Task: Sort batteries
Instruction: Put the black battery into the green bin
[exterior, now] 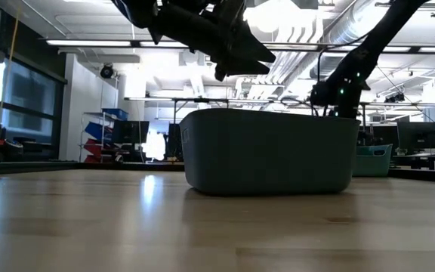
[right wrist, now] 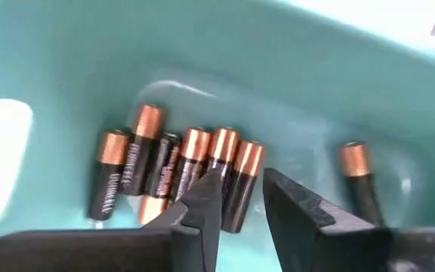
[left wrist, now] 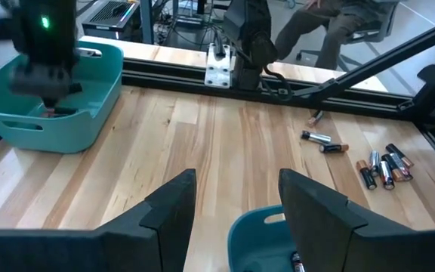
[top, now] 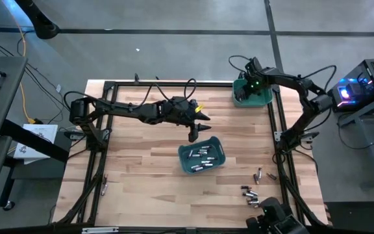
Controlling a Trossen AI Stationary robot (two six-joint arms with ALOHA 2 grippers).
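My right gripper [right wrist: 242, 181] points down into the far-right teal bin [top: 260, 99], just above several black, copper-topped batteries [right wrist: 165, 170] lying on its floor. Its fingers stand a little apart, with nothing between them. My left gripper [left wrist: 236, 177] hangs open over the far rim of the middle teal bin [top: 202, 157], which holds several silvery batteries [top: 200, 156]. More loose batteries [top: 250, 193] lie on the table at the near right, seen in the left wrist view as batteries [left wrist: 384, 168].
The black frame rail [top: 279, 123] runs along the table's right side beside the far bin. Three stray batteries [top: 261, 174] lie just beyond the near-right heap. Bare wood [top: 141, 169] spreads left of the middle bin.
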